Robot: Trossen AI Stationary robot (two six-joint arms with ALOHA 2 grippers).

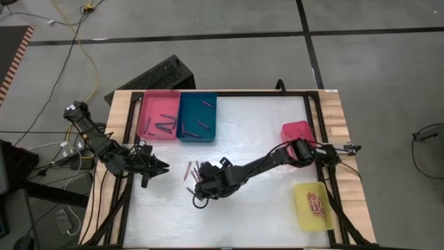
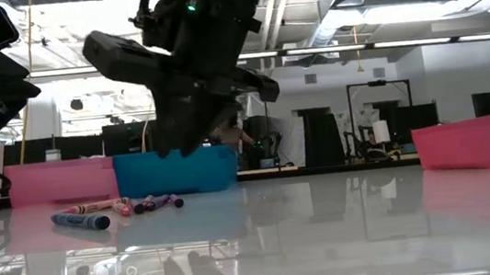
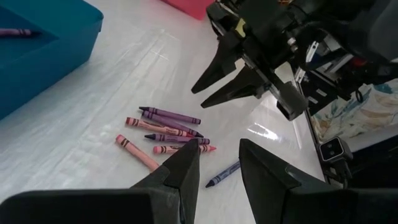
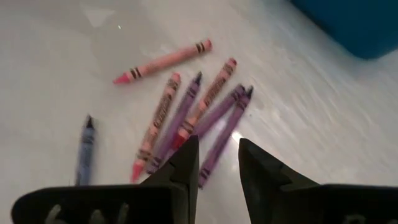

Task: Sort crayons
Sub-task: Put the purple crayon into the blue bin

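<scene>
Right wrist view: the crayons [image 4: 186,109] are seen loose on the white table [image 4: 56,56], just ahead of the right gripper [image 4: 217,163], whose fingers are spread and empty. The left gripper [image 3: 217,168] is also parted, near them.

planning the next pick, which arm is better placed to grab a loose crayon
Right, probably. The right gripper hangs just over the loose crayons, fingers open and empty. The left gripper sits off toward the table's left side.
</scene>
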